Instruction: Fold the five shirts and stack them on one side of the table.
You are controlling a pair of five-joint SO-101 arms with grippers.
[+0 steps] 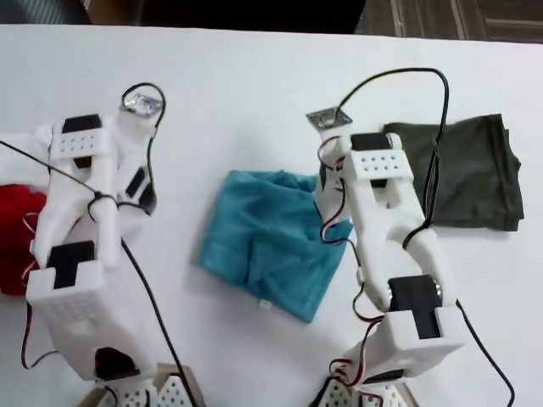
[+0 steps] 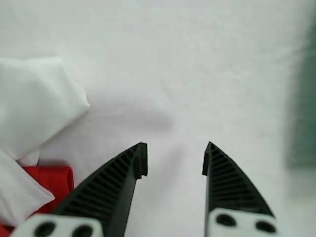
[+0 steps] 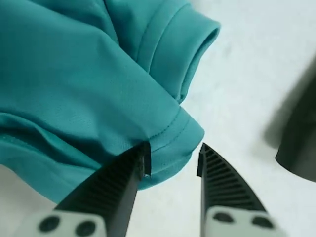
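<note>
High view: the right arm (image 1: 399, 212) leans over the teal shirt (image 1: 271, 242) at centre, dark shirt (image 1: 467, 174) at two o'clock. Left wrist: left jaws released over the table (image 2: 197, 59). Right wrist: right jaws released astride the teal hem corner; they should probably bite deeper before clenching.

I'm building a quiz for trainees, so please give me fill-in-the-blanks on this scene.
The middle shirt at the right claw is ____ in colour. The left claw hangs over the table with jaws ____. The red shirt lies beside the ____ arm.
Missing: teal; open; left.
</note>
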